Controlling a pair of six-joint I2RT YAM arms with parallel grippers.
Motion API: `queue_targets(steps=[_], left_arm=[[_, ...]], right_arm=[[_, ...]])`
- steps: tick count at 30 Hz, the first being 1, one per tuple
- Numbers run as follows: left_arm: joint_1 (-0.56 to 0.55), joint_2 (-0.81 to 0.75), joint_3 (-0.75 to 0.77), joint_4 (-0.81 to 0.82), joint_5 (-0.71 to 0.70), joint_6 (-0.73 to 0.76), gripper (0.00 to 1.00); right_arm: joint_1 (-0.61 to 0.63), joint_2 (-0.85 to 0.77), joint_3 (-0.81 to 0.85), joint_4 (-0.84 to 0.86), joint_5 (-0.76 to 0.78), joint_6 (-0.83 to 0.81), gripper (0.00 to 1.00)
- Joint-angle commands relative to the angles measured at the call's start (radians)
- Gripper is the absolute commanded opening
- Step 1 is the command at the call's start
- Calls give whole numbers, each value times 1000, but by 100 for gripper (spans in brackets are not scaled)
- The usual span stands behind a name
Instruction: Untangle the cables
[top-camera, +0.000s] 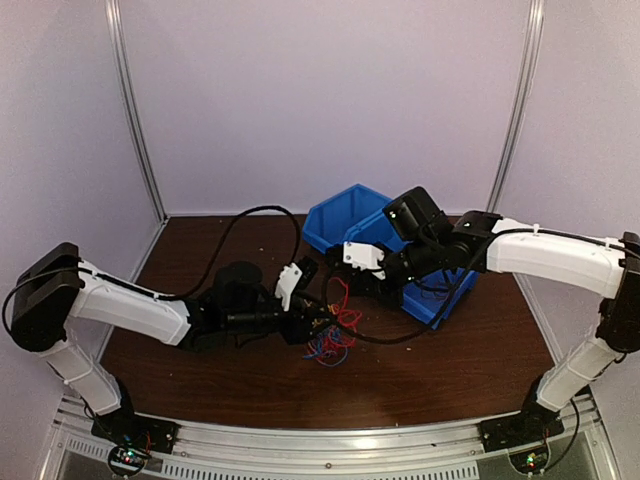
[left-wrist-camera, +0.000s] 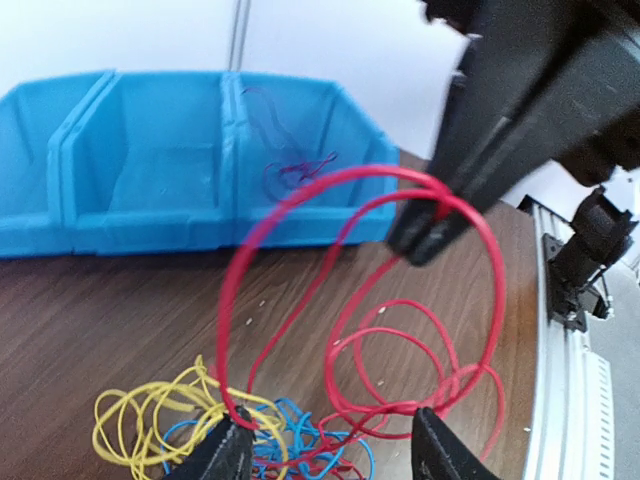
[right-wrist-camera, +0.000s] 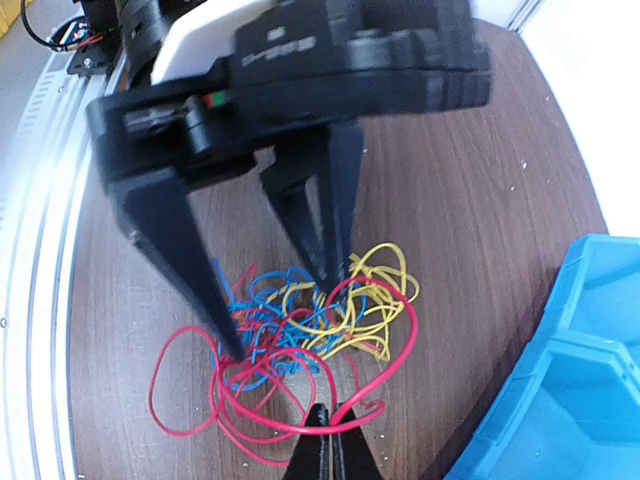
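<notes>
Cables (right-wrist-camera: 300, 320) lie mostly knotted on the worktop (right-wrist-camera: 500, 150) near the blue bin (right-wrist-camera: 560, 400), the right end effector (right-wrist-camera: 330, 428) pinching one red loop (left-wrist-camera: 330, 180) and the left end effector (right-wrist-camera: 284, 312) open astride the pile, so separating looks barely begun.

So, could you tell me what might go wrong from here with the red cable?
The right gripper is shut on a red cable whose loops run into the blue and yellow tangle; pulling may drag the whole bunch. The left gripper is open over the tangle, so it may not hold it. The grippers are close and could collide.
</notes>
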Motion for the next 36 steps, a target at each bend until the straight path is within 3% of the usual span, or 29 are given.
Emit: queue_targets(steps=[1, 9, 16, 19, 24, 27, 31, 36], left_arm=[[-43, -26, -23, 204, -50, 84, 55], [-51, -51, -51, 252, -243, 69, 51], [-51, 4, 35, 170, -149, 120, 46], [-50, 19, 49, 177, -119, 119, 34], [-51, -42, 49, 152, -162, 110, 0], [-50, -173, 56, 88, -239, 123, 0], [-49, -355, 123, -34, -303, 165, 0], [-55, -458, 361, -270, -313, 225, 0]], right_arm=[[7, -25, 45, -91, -36, -6, 0], [7, -47, 37, -115, -64, -11, 0], [7, -58, 14, -100, -85, -9, 0], [7, -61, 9, -92, -89, -6, 0], [-13, -81, -51, -28, -99, 33, 0], [-55, -87, -119, 52, -131, 75, 0], [-101, -60, -179, 118, -181, 104, 8], [-131, 8, -184, 142, -233, 115, 10]])
